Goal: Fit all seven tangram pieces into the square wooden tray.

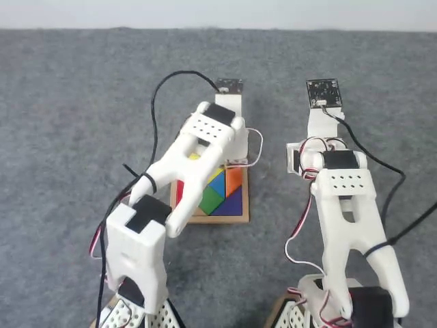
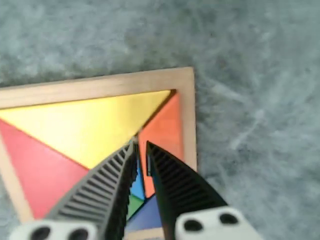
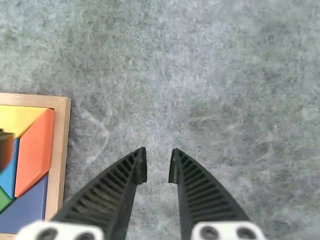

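1 wooden tray (image 2: 100,85) is holding 6 visible pieces: 1 yellow (image 2: 85,125), 1 red (image 2: 40,170), 1 orange (image 2: 162,130), 1 light blue (image 2: 137,189), 1 green (image 2: 134,204), 1 dark blue (image 2: 145,216). 2 tools are hovering: the left tool (image 2: 141,146) and the right tool (image 3: 157,165).

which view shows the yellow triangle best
The left wrist view: the yellow triangle lies large and nearly whole in the tray. In the high view the left arm covers most of it; the right wrist view catches just one corner.
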Controlling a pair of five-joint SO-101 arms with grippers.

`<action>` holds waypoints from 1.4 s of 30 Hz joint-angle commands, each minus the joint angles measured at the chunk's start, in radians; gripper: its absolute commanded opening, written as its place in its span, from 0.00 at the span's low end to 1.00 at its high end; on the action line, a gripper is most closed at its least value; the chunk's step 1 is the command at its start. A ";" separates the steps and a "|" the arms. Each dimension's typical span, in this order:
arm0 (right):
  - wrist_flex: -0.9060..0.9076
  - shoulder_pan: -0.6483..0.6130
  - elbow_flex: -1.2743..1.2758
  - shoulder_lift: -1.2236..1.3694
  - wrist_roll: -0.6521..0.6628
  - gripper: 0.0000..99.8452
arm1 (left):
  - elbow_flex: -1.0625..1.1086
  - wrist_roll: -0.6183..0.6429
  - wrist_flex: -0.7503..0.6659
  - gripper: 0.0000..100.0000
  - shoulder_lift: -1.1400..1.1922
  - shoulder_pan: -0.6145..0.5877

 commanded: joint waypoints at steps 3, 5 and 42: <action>0.004 0.004 -0.005 -0.045 -0.003 0.09 | 0.012 -0.005 -0.075 0.03 -0.003 0.051; 0.004 0.004 -0.003 -0.045 -0.003 0.09 | 0.007 -0.006 -0.077 0.03 0.041 0.064; -0.002 0.012 -0.003 -0.048 -0.003 0.09 | -0.021 -0.051 -0.077 0.01 0.095 0.061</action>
